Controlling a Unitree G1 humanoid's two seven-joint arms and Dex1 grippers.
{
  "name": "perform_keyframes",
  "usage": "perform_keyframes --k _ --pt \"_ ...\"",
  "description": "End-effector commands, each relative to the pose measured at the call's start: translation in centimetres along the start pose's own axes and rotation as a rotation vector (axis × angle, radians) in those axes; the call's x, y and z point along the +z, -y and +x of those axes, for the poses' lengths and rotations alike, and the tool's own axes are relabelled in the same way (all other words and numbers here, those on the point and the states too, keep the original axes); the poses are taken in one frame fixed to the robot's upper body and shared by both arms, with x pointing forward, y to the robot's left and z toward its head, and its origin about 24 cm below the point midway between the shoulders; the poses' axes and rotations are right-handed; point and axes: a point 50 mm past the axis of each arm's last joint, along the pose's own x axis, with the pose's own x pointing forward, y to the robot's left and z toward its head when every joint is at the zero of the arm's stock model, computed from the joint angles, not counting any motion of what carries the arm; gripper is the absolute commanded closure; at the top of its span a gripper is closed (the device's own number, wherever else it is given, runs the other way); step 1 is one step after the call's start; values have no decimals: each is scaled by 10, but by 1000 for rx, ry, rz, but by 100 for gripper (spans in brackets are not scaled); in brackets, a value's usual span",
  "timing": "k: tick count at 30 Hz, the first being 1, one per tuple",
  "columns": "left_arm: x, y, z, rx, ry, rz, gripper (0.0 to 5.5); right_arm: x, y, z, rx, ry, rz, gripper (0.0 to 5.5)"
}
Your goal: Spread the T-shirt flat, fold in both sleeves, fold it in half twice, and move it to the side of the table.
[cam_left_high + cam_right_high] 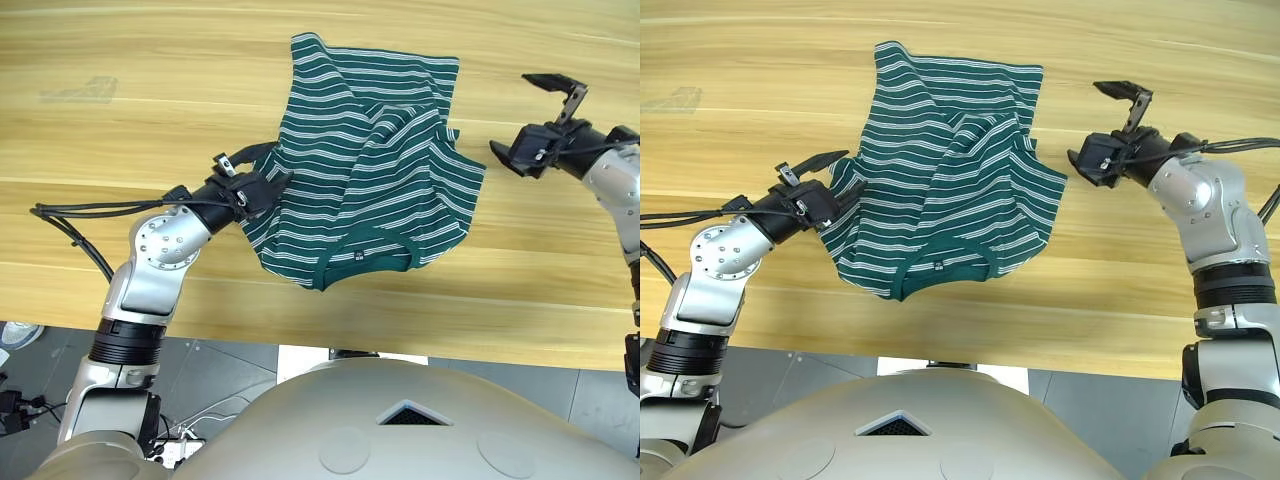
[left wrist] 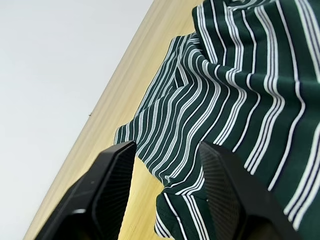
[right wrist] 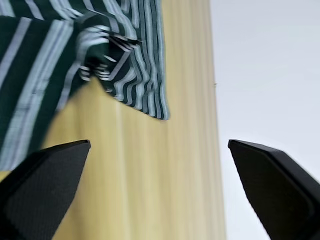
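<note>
A dark green T-shirt (image 1: 375,160) with white stripes lies crumpled in the middle of the wooden table (image 1: 120,60), its collar (image 1: 375,252) toward me. My left gripper (image 1: 255,172) is at the shirt's left edge, open. In the left wrist view the striped hem (image 2: 172,175) sits between its black fingers (image 2: 105,190). My right gripper (image 1: 1102,128) hovers just right of the shirt, open wide and apart from the cloth. The right wrist view has bare wood between that gripper's fingertips (image 3: 45,185), with the shirt (image 3: 50,50) farther off.
The table's near edge (image 1: 300,325) runs close below the shirt's collar, with dark floor beyond. Black cables (image 1: 70,225) trail from my left arm over the table. Bare wood stretches to the far left, far right and behind the shirt.
</note>
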Motion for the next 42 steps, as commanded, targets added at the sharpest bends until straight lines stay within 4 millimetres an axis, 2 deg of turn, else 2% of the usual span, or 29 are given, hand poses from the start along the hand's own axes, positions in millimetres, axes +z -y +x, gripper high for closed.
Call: perform_keyframes --k 1,5,10,14,16,18,21,26,28,32,39,40,42 --pt "-4 6 0 -19 -16 5 316 4 -16 4 73 12 24 39" --pt "-4 6 1 -18 -17 8 316 3 -39 10 160 6 62 39" --pt "-4 9 3 -26 -14 13 316 -13 -69 15 258 -60 101 39" --pt "-5 9 1 -24 -20 15 316 -28 -66 4 283 -115 88 39" --pt "-5 8 1 -21 -23 18 316 -35 -69 -13 399 -126 67 39" --pt "-4 7 1 -18 -24 21 316 -29 -78 -40 615 -55 60 39" --pt "-4 7 1 -18 -25 23 316 -8 -86 -63 798 70 84 39" --pt "-4 6 2 -13 -22 25 316 32 -92 -72 900 261 134 39" --pt "-4 8 3 -16 -21 24 316 39 -93 -73 902 283 149 39" --pt "-5 13 1 -25 -27 22 316 34 -91 -68 860 242 151 39" --pt "-7 16 -1 -32 -31 8 316 21 -69 -61 745 179 129 39" --pt "-7 17 -2 -35 -32 7 316 22 -65 -61 733 194 141 39" --pt "-6 15 -2 -22 -24 6 316 35 -42 -60 647 324 293 39"
